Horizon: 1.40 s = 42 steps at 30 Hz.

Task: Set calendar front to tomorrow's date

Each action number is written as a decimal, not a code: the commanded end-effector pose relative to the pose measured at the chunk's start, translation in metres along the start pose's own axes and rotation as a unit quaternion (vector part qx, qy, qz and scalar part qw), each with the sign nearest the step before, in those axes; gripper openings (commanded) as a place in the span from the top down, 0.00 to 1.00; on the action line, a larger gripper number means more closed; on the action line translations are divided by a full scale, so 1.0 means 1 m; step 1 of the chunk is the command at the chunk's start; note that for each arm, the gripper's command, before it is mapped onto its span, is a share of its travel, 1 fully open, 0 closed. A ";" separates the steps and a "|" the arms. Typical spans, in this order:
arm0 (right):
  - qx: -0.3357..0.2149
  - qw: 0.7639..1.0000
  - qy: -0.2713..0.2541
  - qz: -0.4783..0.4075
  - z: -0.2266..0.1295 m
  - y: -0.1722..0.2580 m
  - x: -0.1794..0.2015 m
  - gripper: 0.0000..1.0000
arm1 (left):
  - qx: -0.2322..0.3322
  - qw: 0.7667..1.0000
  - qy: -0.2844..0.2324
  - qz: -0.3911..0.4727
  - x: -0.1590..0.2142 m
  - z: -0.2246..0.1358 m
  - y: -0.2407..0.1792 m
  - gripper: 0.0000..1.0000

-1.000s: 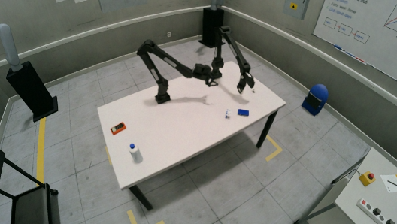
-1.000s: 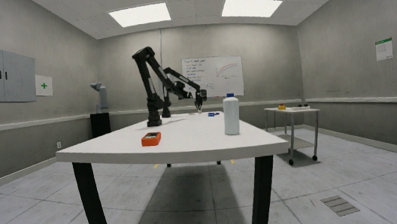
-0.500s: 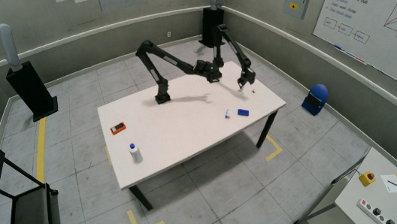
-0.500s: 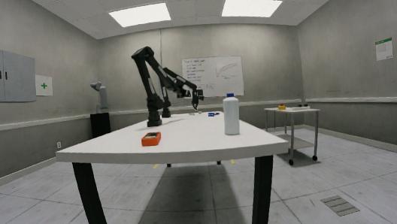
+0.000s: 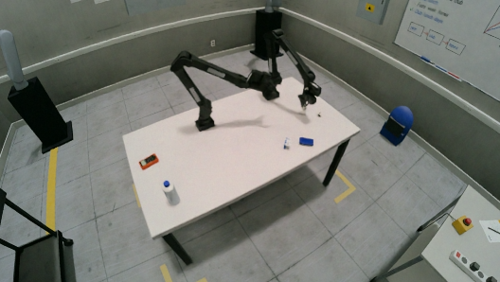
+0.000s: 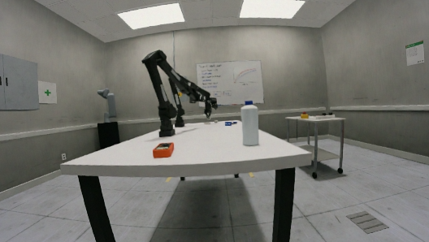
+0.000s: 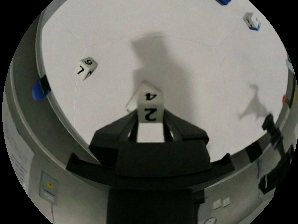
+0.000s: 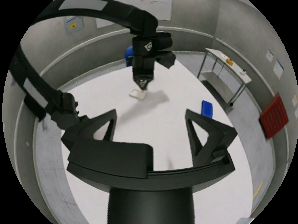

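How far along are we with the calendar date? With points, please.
Nothing looks finished: I can't make out either cube seated in a tray. In hand: the left gripper (image 5: 304,106) (image 6: 208,115) (image 7: 150,112) (image 8: 142,86) grips the cube showing 4 and 2 (image 7: 150,104). Left: the cube showing 6 and 7 (image 5: 319,114) (image 7: 86,68) lies loose on the table (image 5: 213,166) (image 6: 195,154) (image 7: 110,30) (image 8: 120,132); both need seating flat, digits upright.

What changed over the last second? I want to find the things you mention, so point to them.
Right gripper (image 5: 275,96) (image 6: 214,106) (image 7: 269,119) (image 8: 151,111) moved toward the left gripper (image 5: 304,106) (image 6: 208,116) (image 7: 150,112) (image 8: 142,86), which pulled back slightly. Can't tell if its grip on the cube (image 7: 150,109) is new. Blue box (image 5: 306,141) (image 6: 231,123) (image 7: 223,1) (image 8: 207,108) and orange meter (image 5: 149,161) (image 6: 163,151) (image 7: 284,99) stayed put.
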State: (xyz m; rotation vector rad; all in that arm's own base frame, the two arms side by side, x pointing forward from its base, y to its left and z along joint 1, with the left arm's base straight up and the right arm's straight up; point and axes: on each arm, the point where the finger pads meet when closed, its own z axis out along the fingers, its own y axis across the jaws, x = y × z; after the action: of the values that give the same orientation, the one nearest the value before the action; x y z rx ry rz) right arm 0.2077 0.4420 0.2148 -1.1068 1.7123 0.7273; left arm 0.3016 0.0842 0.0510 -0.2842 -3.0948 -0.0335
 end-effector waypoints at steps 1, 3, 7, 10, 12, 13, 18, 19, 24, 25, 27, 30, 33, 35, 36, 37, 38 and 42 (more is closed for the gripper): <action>-0.019 0.999 -0.045 -0.015 -0.005 0.015 -0.073 0.00 | 0.001 0.990 -0.019 0.140 0.013 -0.007 0.015 0.75; -0.021 0.999 -0.041 -0.015 -0.003 0.017 -0.072 0.00 | 0.000 0.988 -0.020 0.156 0.014 -0.008 0.017 0.75; -0.035 0.999 -0.036 -0.020 -0.006 0.027 -0.085 0.00 | -0.001 0.973 -0.018 0.231 0.027 -0.005 0.023 0.75; -0.048 0.998 -0.037 -0.025 -0.010 0.035 -0.098 0.00 | -0.004 0.962 -0.018 0.274 0.035 -0.003 0.029 0.75; -0.059 0.997 -0.043 -0.030 -0.011 0.039 -0.103 0.00 | -0.005 0.956 -0.018 0.292 0.040 -0.003 0.032 0.75; -0.062 0.996 -0.049 -0.031 -0.013 0.040 -0.106 0.00 | -0.005 0.955 -0.018 0.296 0.041 -0.002 0.033 0.75; -0.067 0.996 -0.046 -0.033 -0.008 0.038 -0.103 0.00 | -0.009 0.955 -0.020 0.296 0.042 -0.004 0.037 0.75; -0.067 0.996 -0.046 -0.033 -0.008 0.038 -0.103 0.00 | -0.009 0.955 -0.020 0.296 0.042 -0.004 0.037 0.75; -0.073 0.996 -0.047 -0.035 -0.008 0.040 -0.103 0.00 | -0.004 0.958 -0.016 0.287 0.043 0.004 0.037 0.75; -0.073 0.996 -0.047 -0.035 -0.008 0.040 -0.103 0.00 | 0.000 0.958 -0.013 0.287 0.044 0.009 0.035 0.75; -0.073 0.996 -0.047 -0.035 -0.008 0.040 -0.103 0.00 | 0.004 0.958 -0.010 0.287 0.045 0.017 0.034 0.75; -0.073 0.996 -0.047 -0.035 -0.008 0.040 -0.103 0.00 | 0.005 0.958 -0.009 0.287 0.046 0.021 0.034 0.75; -0.073 0.996 -0.047 -0.034 -0.008 0.040 -0.103 0.00 | 0.005 0.958 -0.009 0.287 0.046 0.021 0.033 0.75; -0.073 0.996 -0.047 -0.034 -0.008 0.040 -0.103 0.00 | -0.003 0.958 -0.015 0.287 0.038 0.015 0.039 0.75; -0.073 0.996 -0.047 -0.034 -0.008 0.040 -0.103 0.00 | -0.003 0.958 -0.015 0.287 0.038 0.015 0.039 0.75; -0.073 0.996 -0.047 -0.034 -0.008 0.040 -0.103 0.00 | -0.007 0.958 -0.019 0.287 0.037 0.012 0.041 0.75; -0.073 0.996 -0.047 -0.034 -0.008 0.040 -0.103 0.00 | -0.009 0.958 -0.021 0.287 0.036 0.010 0.041 0.75; -0.073 0.996 -0.041 -0.034 -0.008 0.040 -0.100 0.00 | -0.015 0.954 -0.021 0.299 0.021 0.017 0.040 0.75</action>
State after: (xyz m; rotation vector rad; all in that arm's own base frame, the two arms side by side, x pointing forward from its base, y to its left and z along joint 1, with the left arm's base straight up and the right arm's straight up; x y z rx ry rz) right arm 0.1772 0.4724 0.2612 -1.2396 1.6427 0.8278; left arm 0.2577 0.1224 0.0336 -1.1399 -2.8838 0.0108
